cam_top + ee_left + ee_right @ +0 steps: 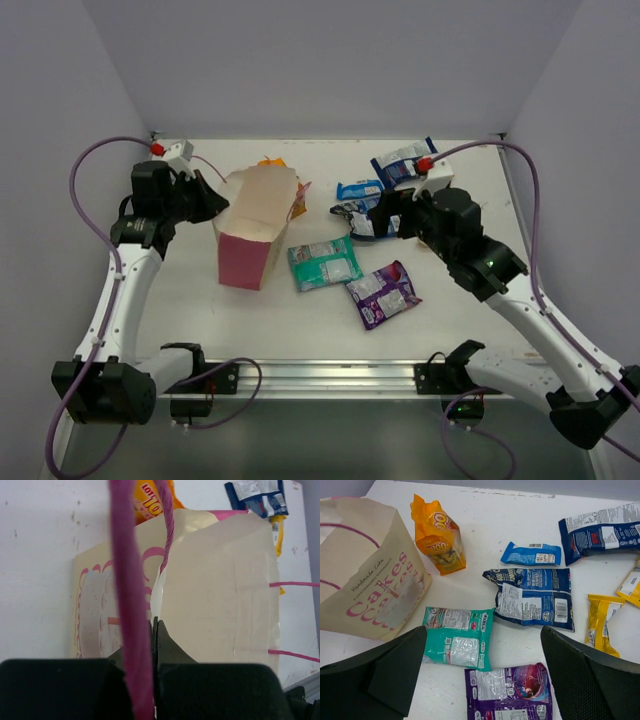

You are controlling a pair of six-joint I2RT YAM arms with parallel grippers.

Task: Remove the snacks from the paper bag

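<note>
The paper bag (pixel 255 225) stands left of centre on the white table (pixel 300 335), its pink side toward the arm bases and its pale inside open to the overhead view. The left gripper (pixel 154 627) is fully closed, pinched on the bag's rim where a pink cord handle (pixel 125 580) crosses in front of it. We see the snacks lying outside the bag: an orange packet (pixel 438 535) just beside its lettered front, a teal-green packet (pixel 459 637) and a purple packet (pixel 510 692) nearer the middle, three blue-and-white packets (pixel 532 597) farther right, and two yellow packets (pixel 602 622) at their edge. The right gripper (pixel 484 629) hangs above the blue-and-white packets with its fingers (pixel 395 670) spread as wide as they go, holding nothing
</note>
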